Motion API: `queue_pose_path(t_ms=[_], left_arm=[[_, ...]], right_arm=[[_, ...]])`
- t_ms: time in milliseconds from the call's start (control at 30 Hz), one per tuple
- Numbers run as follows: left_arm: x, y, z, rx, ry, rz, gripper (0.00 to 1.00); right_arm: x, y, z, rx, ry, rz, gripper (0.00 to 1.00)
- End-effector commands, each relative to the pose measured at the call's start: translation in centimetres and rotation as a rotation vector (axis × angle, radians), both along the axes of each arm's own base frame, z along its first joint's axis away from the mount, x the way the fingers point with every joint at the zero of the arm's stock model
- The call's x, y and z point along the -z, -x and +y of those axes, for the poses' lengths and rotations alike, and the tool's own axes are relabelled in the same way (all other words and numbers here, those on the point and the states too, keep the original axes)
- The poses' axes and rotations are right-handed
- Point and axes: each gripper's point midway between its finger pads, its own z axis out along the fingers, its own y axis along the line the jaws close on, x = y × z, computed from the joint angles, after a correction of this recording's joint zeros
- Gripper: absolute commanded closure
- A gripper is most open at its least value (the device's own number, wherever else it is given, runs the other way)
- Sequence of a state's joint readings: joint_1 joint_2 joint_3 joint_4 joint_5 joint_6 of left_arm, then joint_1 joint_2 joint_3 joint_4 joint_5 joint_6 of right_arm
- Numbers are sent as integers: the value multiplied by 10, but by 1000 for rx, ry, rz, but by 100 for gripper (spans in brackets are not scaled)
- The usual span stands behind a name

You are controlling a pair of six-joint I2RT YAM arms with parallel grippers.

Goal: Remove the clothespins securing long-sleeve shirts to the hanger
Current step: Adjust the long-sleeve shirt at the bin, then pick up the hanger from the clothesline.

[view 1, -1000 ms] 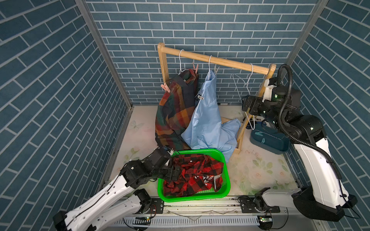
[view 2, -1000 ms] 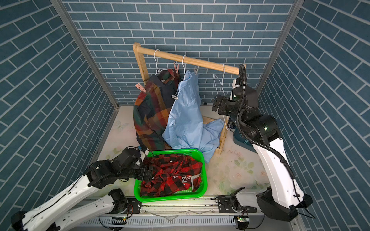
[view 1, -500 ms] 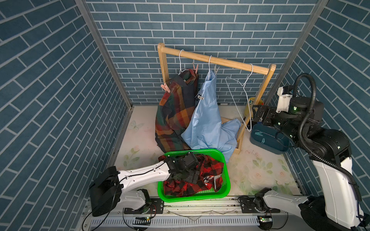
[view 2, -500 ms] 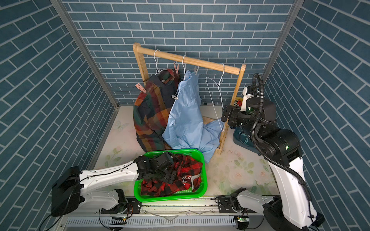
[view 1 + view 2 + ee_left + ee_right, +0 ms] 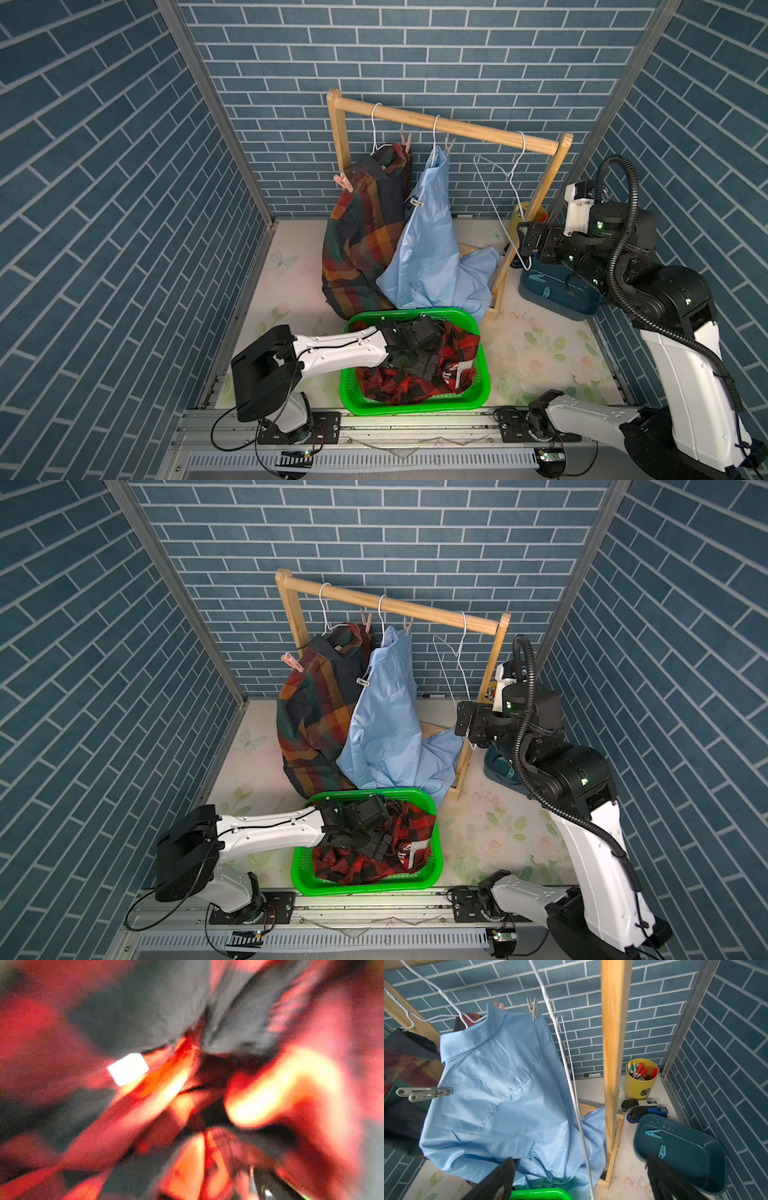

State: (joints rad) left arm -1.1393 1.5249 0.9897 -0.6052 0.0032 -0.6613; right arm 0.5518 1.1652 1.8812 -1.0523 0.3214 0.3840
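Three collared long-sleeve shirts are counted. A dark plaid shirt [image 5: 361,237] and a smooth, shiny light-blue shirt [image 5: 432,249] are hung on thin white wire hangers from a pale wooden rail [image 5: 469,129]. A crumpled red-and-black check shirt [image 5: 459,353] with white lettering is heaped in a perforated green plastic basket [image 5: 415,409]. A third, bare wire hanger [image 5: 494,195] is hung at the rail's far end.

Six small plastic spring clothespins are seen. One pink clothespin [image 5: 343,181] is clipped on the plaid shoulder and a second pink clothespin [image 5: 406,141] is clipped above its collar. One grey-white clothespin [image 5: 533,1009] is clipped on the blue shirt's shoulder and a second grey-white clothespin [image 5: 423,1094] on its edge. Two teal clothespins [image 5: 653,1133] are laid loose in a glossy dark teal tray [image 5: 695,1157].

The left gripper [image 5: 424,365] is lowered onto the check shirt inside the basket with its jaws spread wide. Its wrist view is filled with blurred red and black cloth, and no grip can be made out. The right gripper [image 5: 580,1160] is held beside the rack's upright, its black fingers [image 5: 506,1176] set fully apart. The bare hanger's wire is seen running between them, and nothing is clamped.
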Motion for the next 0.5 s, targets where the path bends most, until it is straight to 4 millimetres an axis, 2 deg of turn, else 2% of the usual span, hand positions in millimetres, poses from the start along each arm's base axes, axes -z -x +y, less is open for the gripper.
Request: queue_pose_path(t_ms=[0,233,367,467], left_arm=[[-46,-3,29,55,-53,-91,0],[-110,-2,52,69,67,-163,0],[-145,-17,67,7,171,-209,0],[-169,-32,91,-51,208,-269,0]], right_arm=[[-5,-5,15,-61,-15,-14,1],[-12,-20,42,-117,-25,-5,1],[-26,-29,73,-135,64,-52,1],[-33,-41,96,-148,69,-51,1]])
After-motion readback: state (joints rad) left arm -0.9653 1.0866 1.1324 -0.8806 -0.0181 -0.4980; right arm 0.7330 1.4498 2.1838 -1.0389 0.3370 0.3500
